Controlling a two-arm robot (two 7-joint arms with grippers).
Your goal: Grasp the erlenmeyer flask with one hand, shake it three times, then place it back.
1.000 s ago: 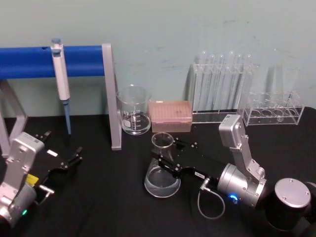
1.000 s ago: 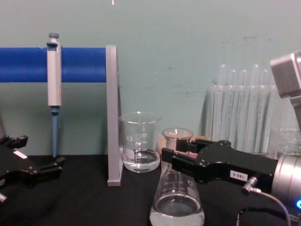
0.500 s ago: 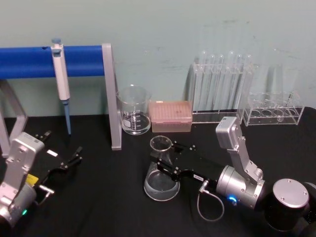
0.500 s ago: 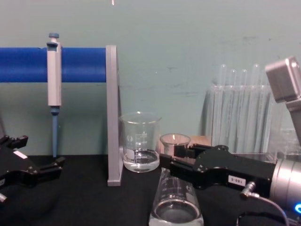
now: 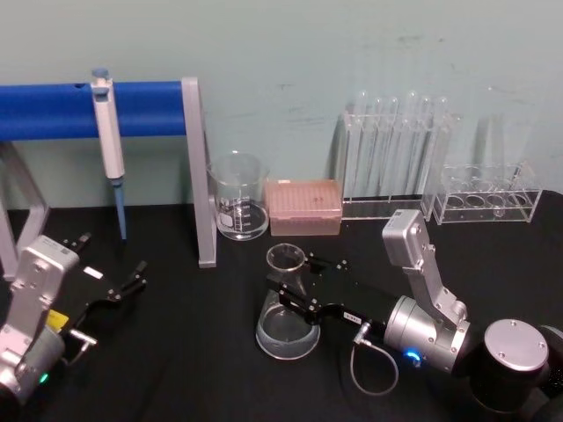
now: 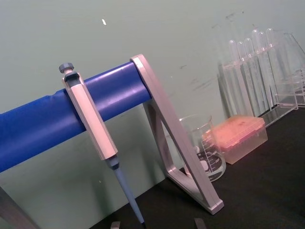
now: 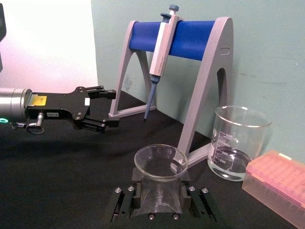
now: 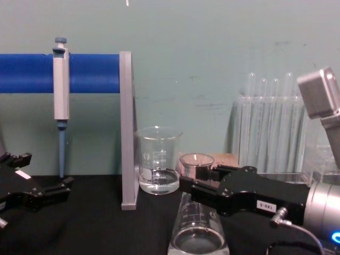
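Note:
The erlenmeyer flask (image 5: 287, 318) is clear glass with a wide base and a little liquid, at the centre of the black table. My right gripper (image 5: 290, 271) is shut on its neck just under the rim, one finger on each side. The right wrist view shows the flask (image 7: 160, 167) upright between that gripper (image 7: 160, 202). From the chest, the gripper (image 8: 192, 179) reaches in from the right; the flask (image 8: 197, 236) has its base cut off by the lower edge. My left gripper (image 5: 107, 262) rests open at the far left, well apart.
A glass beaker (image 5: 238, 198) with some liquid stands behind the flask, beside a pink tip box (image 5: 303, 207). A blue-barred stand (image 5: 199, 176) holds a pipette (image 5: 108, 141) at the left. Test-tube racks (image 5: 396, 158) line the back right.
My right gripper has held the flask almost still. The left arm has not moved.

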